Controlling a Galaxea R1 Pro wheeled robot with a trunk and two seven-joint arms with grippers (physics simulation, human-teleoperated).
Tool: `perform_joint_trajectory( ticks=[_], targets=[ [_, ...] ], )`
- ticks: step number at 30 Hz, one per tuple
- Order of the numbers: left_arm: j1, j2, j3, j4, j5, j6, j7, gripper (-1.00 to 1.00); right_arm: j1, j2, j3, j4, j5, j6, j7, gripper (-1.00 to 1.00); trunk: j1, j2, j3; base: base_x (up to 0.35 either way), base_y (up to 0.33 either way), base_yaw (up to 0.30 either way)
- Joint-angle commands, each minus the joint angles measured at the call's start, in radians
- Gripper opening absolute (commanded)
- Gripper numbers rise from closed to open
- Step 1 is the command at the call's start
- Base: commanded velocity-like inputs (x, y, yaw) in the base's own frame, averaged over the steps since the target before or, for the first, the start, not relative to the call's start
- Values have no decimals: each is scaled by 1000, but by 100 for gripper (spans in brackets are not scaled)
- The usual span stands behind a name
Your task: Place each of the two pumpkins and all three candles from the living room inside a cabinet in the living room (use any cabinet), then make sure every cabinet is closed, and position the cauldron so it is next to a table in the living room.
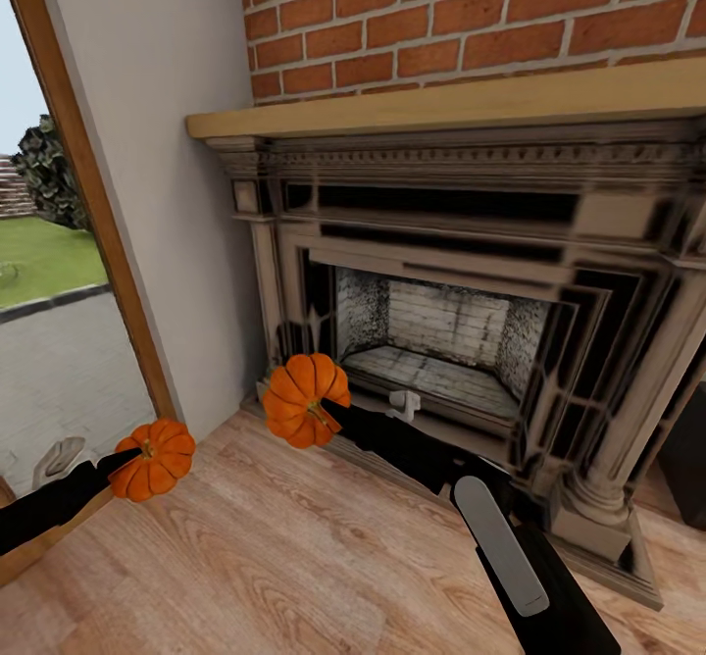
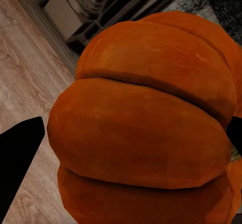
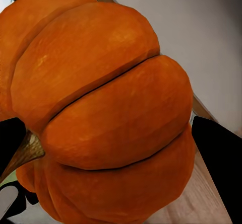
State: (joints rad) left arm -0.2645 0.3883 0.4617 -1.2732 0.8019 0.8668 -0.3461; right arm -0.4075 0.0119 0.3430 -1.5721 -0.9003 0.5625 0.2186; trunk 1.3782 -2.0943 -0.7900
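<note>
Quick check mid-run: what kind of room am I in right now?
Most likely a living room: a carved fireplace under a wooden mantel and brick chimney wall, wood plank floor, and a tall window onto a lawn. Each gripper holds a pumpkin.

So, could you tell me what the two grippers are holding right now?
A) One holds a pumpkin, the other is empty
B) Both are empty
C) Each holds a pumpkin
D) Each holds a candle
C: in the head view the left gripper is shut on the left pumpkin and the right gripper on the right pumpkin; each wrist view shows black fingers either side of an orange pumpkin.
</note>
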Motion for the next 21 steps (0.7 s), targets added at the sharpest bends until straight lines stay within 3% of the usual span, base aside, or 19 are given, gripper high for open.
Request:
perform_joint_trajectory(
  ticks=[1, 15, 18, 21],
  targets=[
    [-1, 0, 2, 0, -2, 6, -4, -100, -1, 0, -1, 0, -3, 5, 1, -100, -4, 7, 1, 0, 0, 0],
    [-1, 0, 1, 0, -2, 5, -4, -100, -1, 7, 27, 17, -2, 6, -4, -100, -58, 105, 21, 0, 0, 0],
    [-1, 0, 0, 0, -3, 5, -3, -100, -1, 30, 27, 20, -2, 8, -62, -100, -69, 126, 26, 0, 0, 0],
    [-1, 0, 0, 0, -3, 5, 5, -100, -1, 57, 50, 22, -2, 20, -202, -100, -81, 147, 30, 0, 0, 0]
  ],
)
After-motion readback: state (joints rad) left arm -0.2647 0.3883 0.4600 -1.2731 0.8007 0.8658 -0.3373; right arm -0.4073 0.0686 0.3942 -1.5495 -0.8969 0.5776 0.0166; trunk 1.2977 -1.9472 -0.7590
